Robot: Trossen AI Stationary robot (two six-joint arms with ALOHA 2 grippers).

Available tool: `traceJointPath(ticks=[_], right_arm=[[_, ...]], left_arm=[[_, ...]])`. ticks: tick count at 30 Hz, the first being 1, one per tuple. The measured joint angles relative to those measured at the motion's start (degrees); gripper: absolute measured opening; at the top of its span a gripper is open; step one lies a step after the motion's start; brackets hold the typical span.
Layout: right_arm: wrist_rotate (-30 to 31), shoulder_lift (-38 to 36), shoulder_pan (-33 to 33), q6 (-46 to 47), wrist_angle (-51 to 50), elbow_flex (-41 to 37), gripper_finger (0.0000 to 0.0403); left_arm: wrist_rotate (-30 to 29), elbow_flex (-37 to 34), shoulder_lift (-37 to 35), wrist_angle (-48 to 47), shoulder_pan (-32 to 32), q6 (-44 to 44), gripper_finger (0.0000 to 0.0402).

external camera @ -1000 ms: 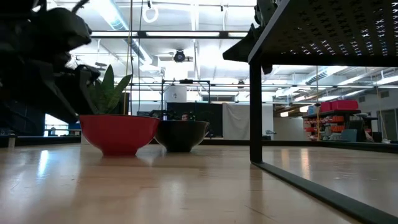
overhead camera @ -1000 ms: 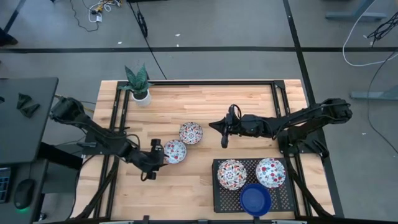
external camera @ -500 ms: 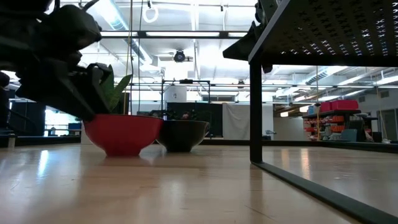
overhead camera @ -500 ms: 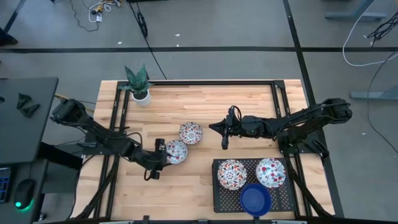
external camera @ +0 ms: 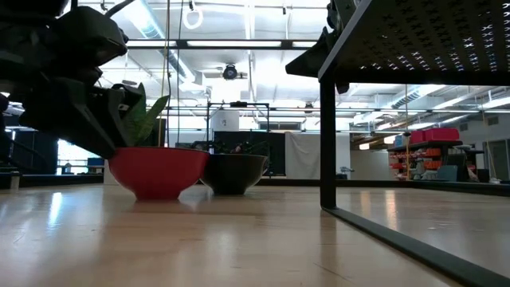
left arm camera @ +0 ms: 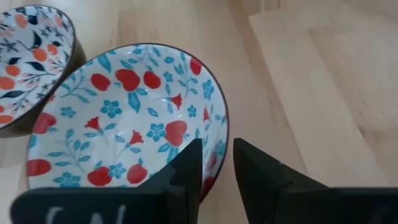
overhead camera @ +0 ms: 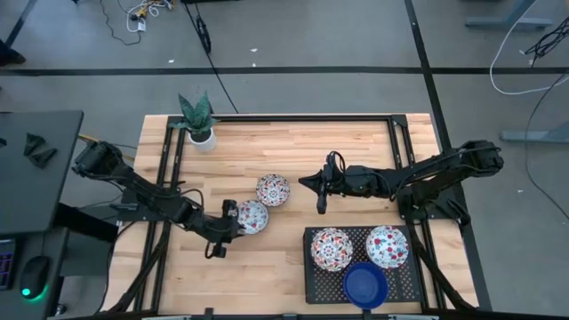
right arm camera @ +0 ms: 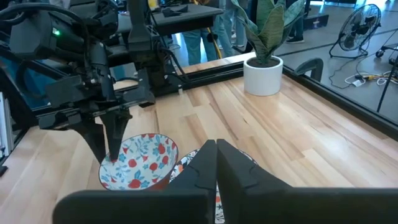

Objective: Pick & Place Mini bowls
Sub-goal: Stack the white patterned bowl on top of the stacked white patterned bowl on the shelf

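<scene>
**Surfaces and finishes**

Pale wood table (overhead camera: 293, 142) at frame centre, planked, smooth satin sheen, reflections in low view. Glazed ceramic floral bowl (left arm camera: 127, 118), glossy, red outside in low view (external camera: 158, 170). Second bowl (overhead camera: 273, 189) just up-right of it, dark glossy outer wall (external camera: 233, 173). Blue bowl (overhead camera: 365, 285) lower right, solid gloss. Black perforated metal rack (overhead camera: 311, 276) under it, matt. Left gripper fingers (left arm camera: 186, 177) matt black plastic. White pot (right arm camera: 263, 75) smooth, matt.

Wooden table (overhead camera: 293, 151): two floral bowls (overhead camera: 262, 204), potted plant (overhead camera: 198, 118), black rack (overhead camera: 316, 280).
</scene>
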Motion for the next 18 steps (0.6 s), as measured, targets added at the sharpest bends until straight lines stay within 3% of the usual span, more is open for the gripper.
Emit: traceJointPath(ticks=[8, 18], right_arm=[[0.0, 0.0, 0.0, 0.0, 0.0, 0.0, 0.001], [-0.01, 0.0, 0.32, 0.01, -0.02, 0.0, 0.0009]], left_arm=[[-0.66, 0.0, 0.0, -0.53, 0.0, 0.04, 0.0085], [0.62, 0.13, -0.12, -0.42, 0.06, 0.47, 0.0012]])
